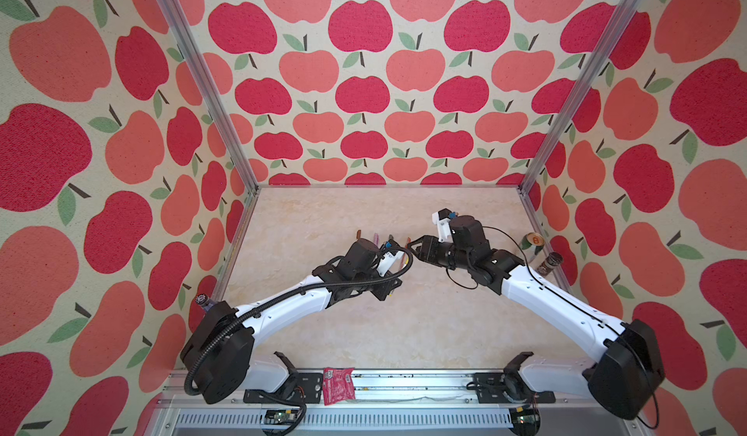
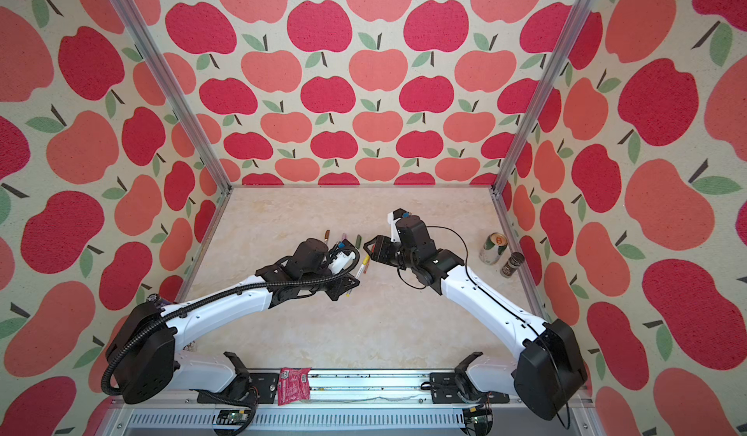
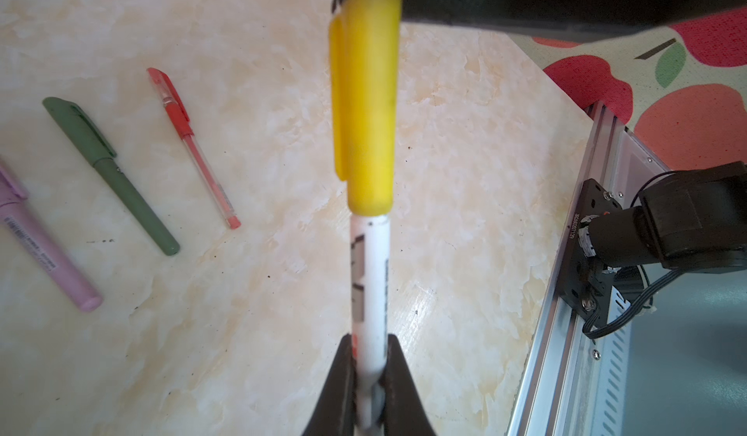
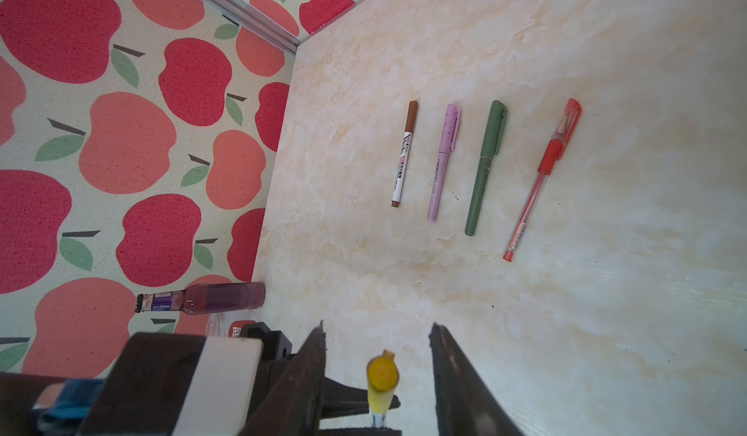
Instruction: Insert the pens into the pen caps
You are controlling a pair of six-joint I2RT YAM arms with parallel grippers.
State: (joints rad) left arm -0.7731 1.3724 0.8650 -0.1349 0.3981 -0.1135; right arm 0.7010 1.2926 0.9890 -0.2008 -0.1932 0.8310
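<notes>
My left gripper [image 3: 370, 339] is shut on the lower barrel of a white pen [image 3: 370, 284]. A yellow pen cap [image 3: 366, 98] sits over its far end. My right gripper [image 4: 378, 327] is open, its jaws on either side of the yellow cap [image 4: 382, 377] with a gap on each side. In a top view the two grippers meet mid-table, left gripper [image 2: 351, 283] and right gripper [image 2: 370, 248], with the pen [image 2: 364, 266] between them. Lying in a row on the table, each capped, are a brown-capped white pen [image 4: 404, 155], a lilac pen [image 4: 444, 163], a green pen [image 4: 485, 167] and a red pen [image 4: 543, 179].
A can [image 2: 494, 248] and a dark jar [image 2: 512, 264] stand by the right wall. A purple bottle [image 4: 202, 298] stands at the left wall near the left arm's base. A red packet [image 2: 294, 385] lies on the front rail.
</notes>
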